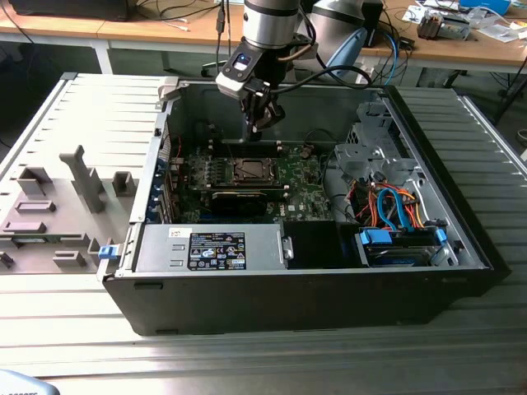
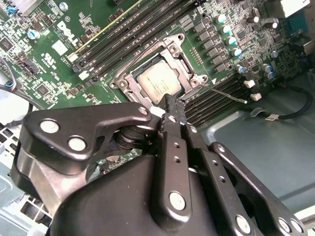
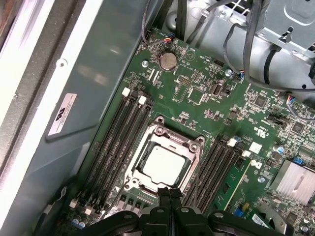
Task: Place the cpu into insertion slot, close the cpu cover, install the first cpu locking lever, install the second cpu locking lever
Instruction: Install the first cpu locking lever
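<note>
Cpu point(image 3: 165, 164) seated in insertion slot point(image 1: 235, 164), exterior view's centre, cpu cover point(image 3: 196, 145) down; gripper point(image 1: 257, 126) clenched empty just above, probably as pusher.

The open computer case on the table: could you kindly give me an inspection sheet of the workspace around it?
Surface: slatted grey metal table, bearing open black computer case.
Job's things: silvery square cpu sits in dark-centred insertion slot; silvery windowed cpu cover lies down over it; thin metal lever rod sticks out sideways.
Clutter: grey plastic blocks at the exterior view's left.
Grippers: black claw shut, empty, above the slot's edge.
Cables: orange and blue cables inside case; black cable along arm.
Surroundings: wooden benches behind.
</note>
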